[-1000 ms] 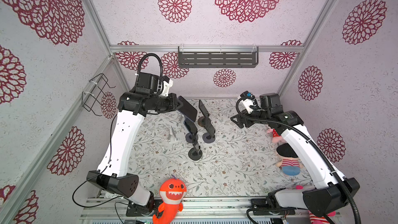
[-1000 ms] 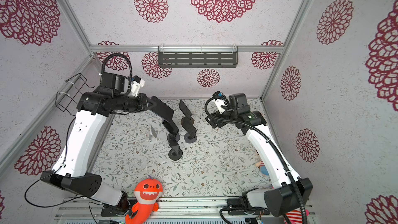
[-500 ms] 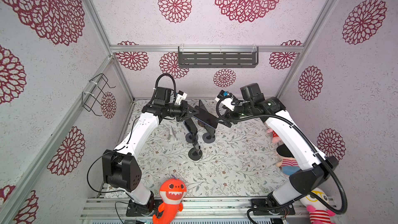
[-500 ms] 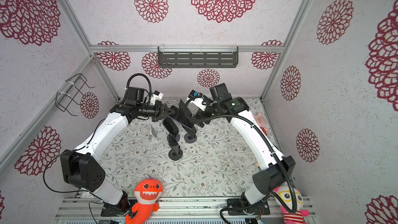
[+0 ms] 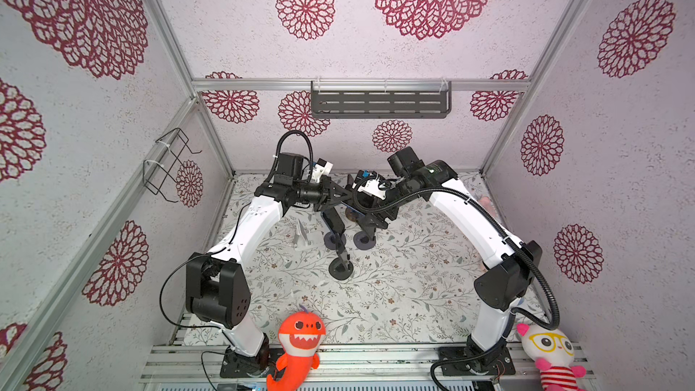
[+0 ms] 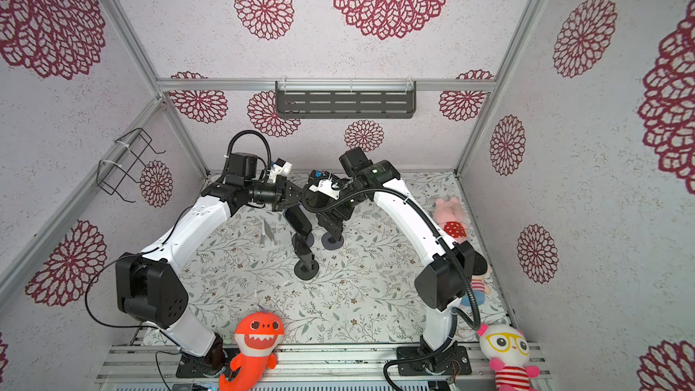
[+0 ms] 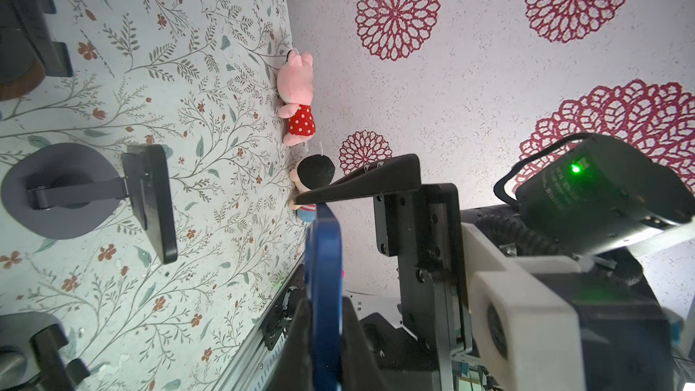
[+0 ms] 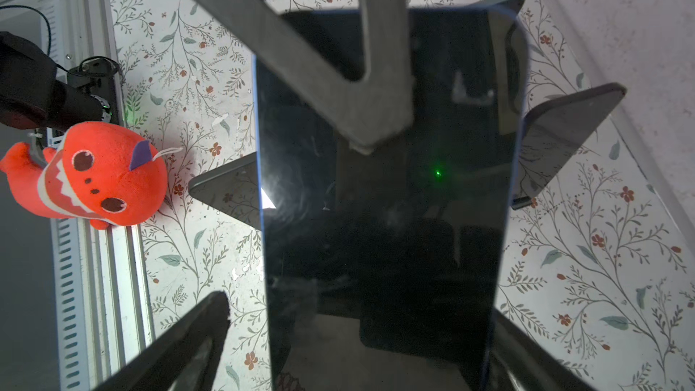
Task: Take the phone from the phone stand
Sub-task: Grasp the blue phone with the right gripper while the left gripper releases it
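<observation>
1. Phone (image 7: 323,257), left wrist view: its blue edge is pinched in the closed left gripper (image 7: 325,308)
2. Right wrist view: the phone lies between the right gripper's (image 8: 361,310) wide-spread fingers
3. Both top views: the grippers are close together, with a phone stand (image 5: 340,270) on the table near them

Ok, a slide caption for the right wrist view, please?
Left gripper holds the phone; the right gripper, open, straddles it.

Top views high overhead, whole table (image 5: 395,295) in both; wrist views close on the phone (image 8: 387,220).
</observation>
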### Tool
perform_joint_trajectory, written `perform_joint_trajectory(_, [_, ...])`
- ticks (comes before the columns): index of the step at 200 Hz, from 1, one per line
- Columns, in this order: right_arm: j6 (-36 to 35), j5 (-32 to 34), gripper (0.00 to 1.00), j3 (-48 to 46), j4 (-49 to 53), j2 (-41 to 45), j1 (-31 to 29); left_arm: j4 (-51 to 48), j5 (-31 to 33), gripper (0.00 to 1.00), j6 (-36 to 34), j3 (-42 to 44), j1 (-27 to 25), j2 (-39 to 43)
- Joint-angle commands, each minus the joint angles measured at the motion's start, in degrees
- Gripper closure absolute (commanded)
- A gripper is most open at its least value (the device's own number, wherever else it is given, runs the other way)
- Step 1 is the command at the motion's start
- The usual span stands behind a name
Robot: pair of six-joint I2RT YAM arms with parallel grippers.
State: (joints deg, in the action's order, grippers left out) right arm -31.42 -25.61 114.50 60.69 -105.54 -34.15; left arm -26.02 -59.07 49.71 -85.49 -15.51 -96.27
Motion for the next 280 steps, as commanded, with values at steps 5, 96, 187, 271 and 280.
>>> perform_joint_trajectory(5, [0.4,-1.5,0.02,2.3,-1.4,-0.4,-0.6,3.4,-1.9,1.00,0.8,-0.7,-0.2,-0.1])
perform_joint_trajectory(96, [3.9,2.3,0.11,2.4,-5.8,-1.6,-1.3,5.8,-1.5,1.00,2.7,0.1,-0.3,-0.5])
perform_joint_trajectory(187, [6.7,4.1,0.37,0.9,-8.9,-1.1,-1.3,6.4,-1.4,1.00,2.8,0.4,-0.3,-0.8])
perform_joint_trajectory(271, [10.4,4.7,0.54,-1.9,-13.3,1.3,-1.2,8.9,-0.9,0.63,4.5,0.7,0.0,-0.8])
perform_joint_trajectory(280, [10.9,5.0,0.55,-2.0,-13.6,1.4,-1.1,9.0,-0.7,0.61,4.5,0.8,0.1,-0.8])
